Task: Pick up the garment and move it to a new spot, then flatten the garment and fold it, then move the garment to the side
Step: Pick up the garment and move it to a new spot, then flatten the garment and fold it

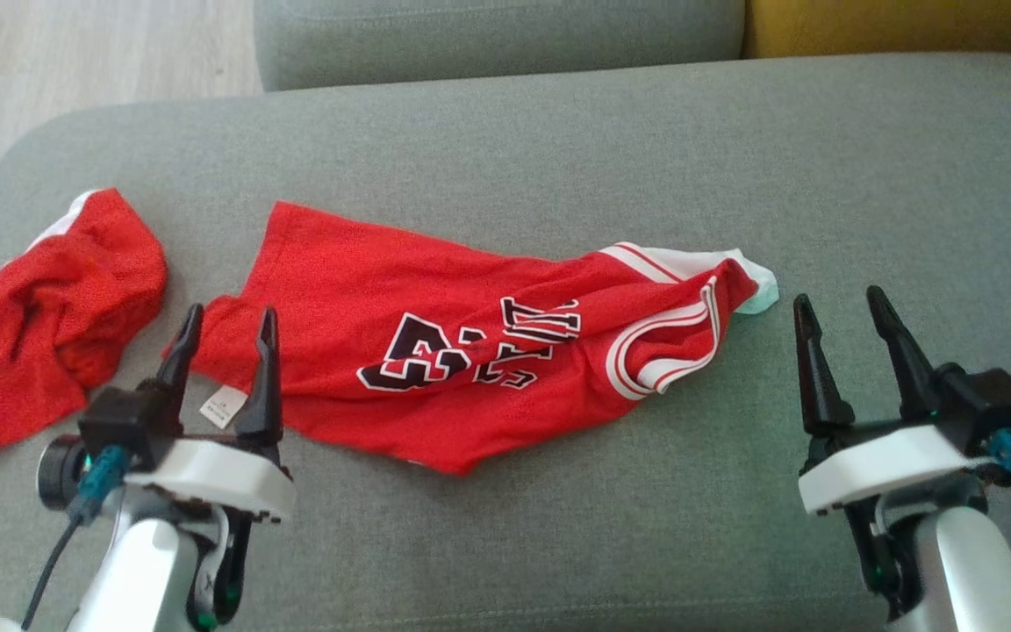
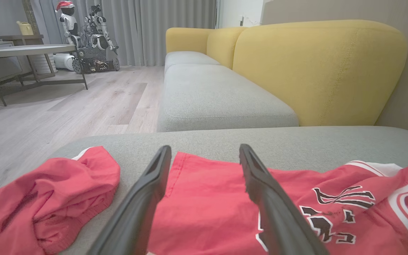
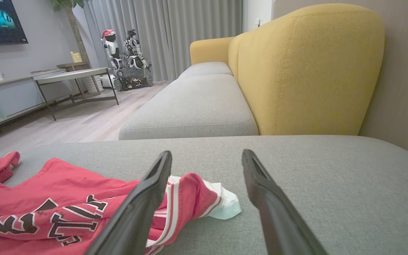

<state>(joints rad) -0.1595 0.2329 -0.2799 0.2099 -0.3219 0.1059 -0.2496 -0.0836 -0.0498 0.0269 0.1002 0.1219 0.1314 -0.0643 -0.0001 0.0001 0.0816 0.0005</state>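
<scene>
Head view: the red jersey (image 1: 470, 351), with white trim and dark lettering, lies rumpled but mostly spread on the grey cushion (image 1: 558, 149). It sits near frame centre, its long axis running 9 to 3 o'clock. The hem end is at 9 o'clock, with a white tag (image 1: 223, 406) on the near edge. The striped armhole end is at 3 o'clock. The lettering appears sideways from the head.

A second red garment (image 1: 40, 325) is bunched at 9 o'clock, parted from the jersey by a strip of bare cushion.

The left gripper (image 1: 232, 310) is at 7 o'clock with its jaws spread wide and nothing between them. Its fingers are over the jersey's hem corner; contact with the cloth cannot be told. In the left wrist view the hem edge shows between the fingers.

The right gripper (image 1: 837, 296) is at 4 o'clock, jaws equally wide and empty, over bare cushion just beside the armhole end.

A yellow backrest (image 1: 883, 26) is at 1 o'clock and wood floor (image 1: 93, 44) at 11 o'clock.
</scene>
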